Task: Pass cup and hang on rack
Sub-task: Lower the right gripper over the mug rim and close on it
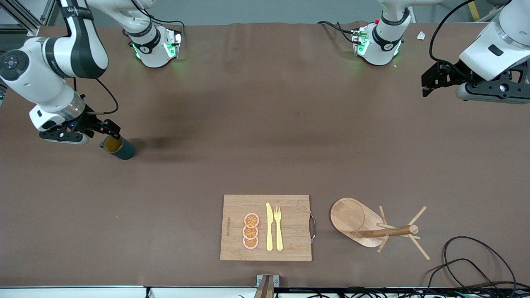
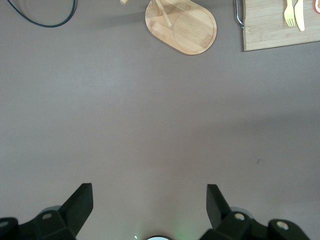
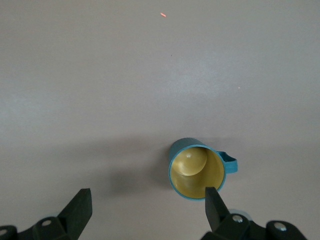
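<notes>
Cup (image 3: 196,173) stands upright on the table (image 1: 265,124) at the right arm's end, mouth up, small handle sticking out sideways. My right gripper (image 1: 108,131) hangs just above it, fingers spread wide, nothing held. One fingertip (image 3: 214,202) overlaps the rim in the wrist view, so the cup isn't centred between them.

Risk as I see it: descend from here and that finger lands on the rim, tips or skids the cup. Glossy cylinder w/ smooth walls, so a shallow pinch could slip. Handle orientation matters for hanging later.

Cup: teal outside, yellow inside, looks like hard plastic.

Left gripper (image 1: 428,85) waits over bare table at its own end, also wide apart, empty.

Rack (image 1: 364,223) well apart from both grippers, near front edge: pale wood, oval base, thin pegs. Pegs slim, small handle loop = tight target. Bamboo board (image 1: 266,227) beside it, w/ knife and fork.
</notes>
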Available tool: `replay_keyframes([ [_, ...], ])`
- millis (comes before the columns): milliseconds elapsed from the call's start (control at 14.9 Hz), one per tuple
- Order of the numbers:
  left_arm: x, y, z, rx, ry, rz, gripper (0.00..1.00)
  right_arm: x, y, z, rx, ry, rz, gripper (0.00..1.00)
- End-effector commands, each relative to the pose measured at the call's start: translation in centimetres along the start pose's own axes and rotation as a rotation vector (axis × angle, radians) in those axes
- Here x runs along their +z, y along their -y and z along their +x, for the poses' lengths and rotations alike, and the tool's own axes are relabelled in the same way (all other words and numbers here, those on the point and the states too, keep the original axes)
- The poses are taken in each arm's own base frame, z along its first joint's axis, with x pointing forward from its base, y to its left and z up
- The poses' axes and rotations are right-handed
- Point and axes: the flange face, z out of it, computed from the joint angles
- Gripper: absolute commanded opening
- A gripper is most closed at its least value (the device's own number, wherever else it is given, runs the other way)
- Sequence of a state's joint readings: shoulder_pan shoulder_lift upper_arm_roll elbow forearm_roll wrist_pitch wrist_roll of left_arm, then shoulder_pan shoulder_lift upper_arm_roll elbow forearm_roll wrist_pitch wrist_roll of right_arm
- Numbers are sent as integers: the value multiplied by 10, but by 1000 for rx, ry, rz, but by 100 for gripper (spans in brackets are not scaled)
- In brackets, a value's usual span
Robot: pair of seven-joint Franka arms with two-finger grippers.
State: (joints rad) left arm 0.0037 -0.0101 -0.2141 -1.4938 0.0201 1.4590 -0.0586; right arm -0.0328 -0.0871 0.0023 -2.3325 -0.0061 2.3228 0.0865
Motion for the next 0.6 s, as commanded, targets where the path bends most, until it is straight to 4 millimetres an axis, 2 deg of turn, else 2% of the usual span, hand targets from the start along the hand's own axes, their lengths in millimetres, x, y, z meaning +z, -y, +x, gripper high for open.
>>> replay_keyframes([
  [0,-6,2,-5,13,3,8,100,27,-4,-5,19,-6,7,100],
  [538,-6,6,-5,5,3,8,100,81,-13,-10,35,12,5,100],
])
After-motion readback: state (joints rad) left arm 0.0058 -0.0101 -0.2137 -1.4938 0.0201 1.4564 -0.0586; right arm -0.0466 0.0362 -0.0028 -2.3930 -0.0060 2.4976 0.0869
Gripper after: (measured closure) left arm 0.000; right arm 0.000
